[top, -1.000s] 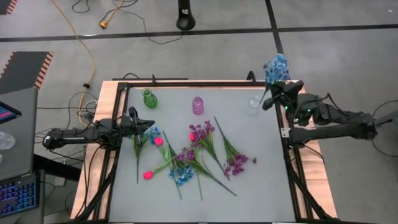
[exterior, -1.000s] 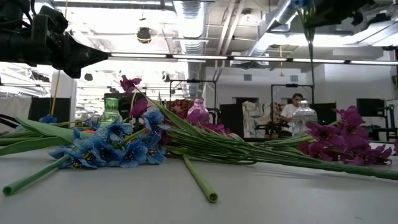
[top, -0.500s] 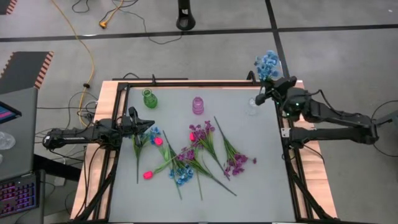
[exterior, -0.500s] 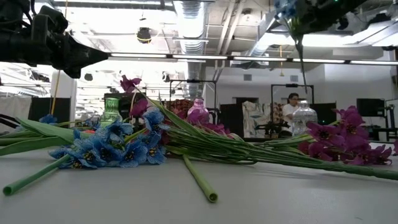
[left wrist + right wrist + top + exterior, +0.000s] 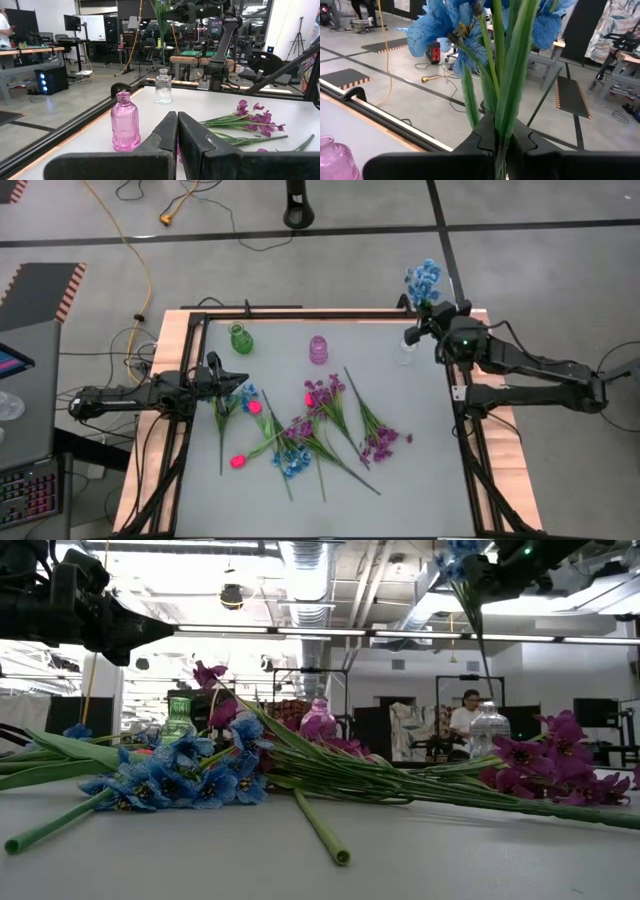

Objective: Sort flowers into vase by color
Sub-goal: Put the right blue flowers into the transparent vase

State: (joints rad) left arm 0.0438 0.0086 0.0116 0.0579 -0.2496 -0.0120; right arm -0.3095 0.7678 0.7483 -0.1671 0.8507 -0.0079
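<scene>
Blue blossoms ride high as the right gripper [image 5: 437, 327] pinches the blue sprig [image 5: 424, 280] by its green stem, fingers pressed tight around it in the right wrist view. It holds the sprig upright over the clear glass vase [image 5: 408, 350] at the table's two o'clock corner, flowers up and stem hanging down, presumably so the stem can drop straight into the narrow neck. From the low view the stem [image 5: 478, 635] dangles above that vase [image 5: 489, 730], not yet inside as far as I can judge.

Over at nine o'clock, the left gripper [image 5: 222, 374] waits with fingers pressed together and empty, parked just beside the pile. The remaining flowers [image 5: 310, 425], purple, blue and pink-red, lie scattered mid-table. A green vase [image 5: 240, 338] and a pink vase [image 5: 318, 349] stand empty toward twelve o'clock, awaiting their colours.
</scene>
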